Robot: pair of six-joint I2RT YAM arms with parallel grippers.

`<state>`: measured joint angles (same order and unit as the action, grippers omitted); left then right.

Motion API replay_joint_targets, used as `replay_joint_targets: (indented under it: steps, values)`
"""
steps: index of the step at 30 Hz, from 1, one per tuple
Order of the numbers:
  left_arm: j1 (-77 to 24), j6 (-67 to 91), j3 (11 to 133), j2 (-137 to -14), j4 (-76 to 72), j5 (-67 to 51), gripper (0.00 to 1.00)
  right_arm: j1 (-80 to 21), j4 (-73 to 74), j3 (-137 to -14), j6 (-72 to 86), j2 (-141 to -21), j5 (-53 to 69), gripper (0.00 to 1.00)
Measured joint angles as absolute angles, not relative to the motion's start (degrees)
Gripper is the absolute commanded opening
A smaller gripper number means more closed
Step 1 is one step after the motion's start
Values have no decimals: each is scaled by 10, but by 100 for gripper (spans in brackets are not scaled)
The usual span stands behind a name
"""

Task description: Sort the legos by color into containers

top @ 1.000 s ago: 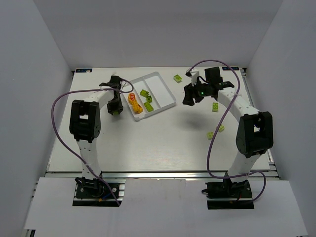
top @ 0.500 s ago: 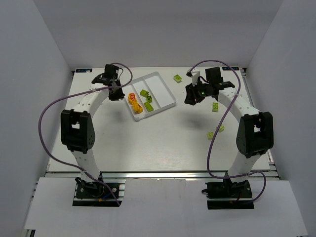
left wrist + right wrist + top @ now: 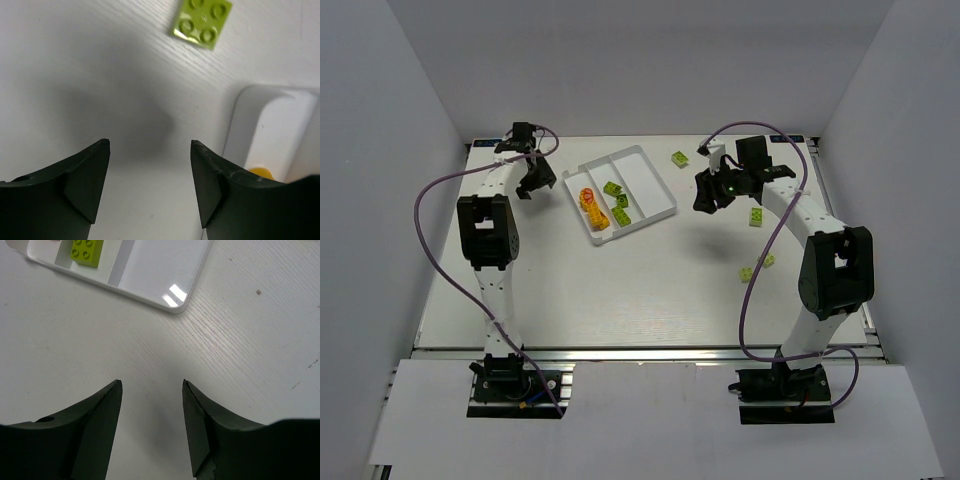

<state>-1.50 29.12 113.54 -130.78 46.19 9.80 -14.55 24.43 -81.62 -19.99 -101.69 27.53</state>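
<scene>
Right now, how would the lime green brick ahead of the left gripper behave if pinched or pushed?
The lime green brick looks like rigid plastic, so likely keeps shape when pinched. Lying flat, studs up, it would probably slide on the table, not roll. Small, so probably light.

Tray [image 3: 648,183] showing white; left-compartment lego [image 3: 590,205] showing orange-yellow, middle legos [image 3: 613,190] lime green; table [image 3: 620,290] showing white, faint grain; cables [image 3: 752,124] purple.

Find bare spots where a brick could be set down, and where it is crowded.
Free: the table's near half, in front of the tray; the tray's right compartment. Crowded: around the green bricks along the table's right side.
</scene>
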Motion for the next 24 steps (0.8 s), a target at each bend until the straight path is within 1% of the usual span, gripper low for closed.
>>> replay_joint_targets:
  steps: [3, 14, 24]
  values:
    - [-1, 280, 1178, -1346, 459, 93, 77, -145, 244, -816, -200, -1017, 275, 58]
    - [9, 210, 1217, -1383, 390, 54, 78, -143, 245, -818, -200, -1017, 276, 58]
    - [8, 144, 1241, -1424, 338, 52, 75, -143, 253, -835, -199, -1017, 275, 58]
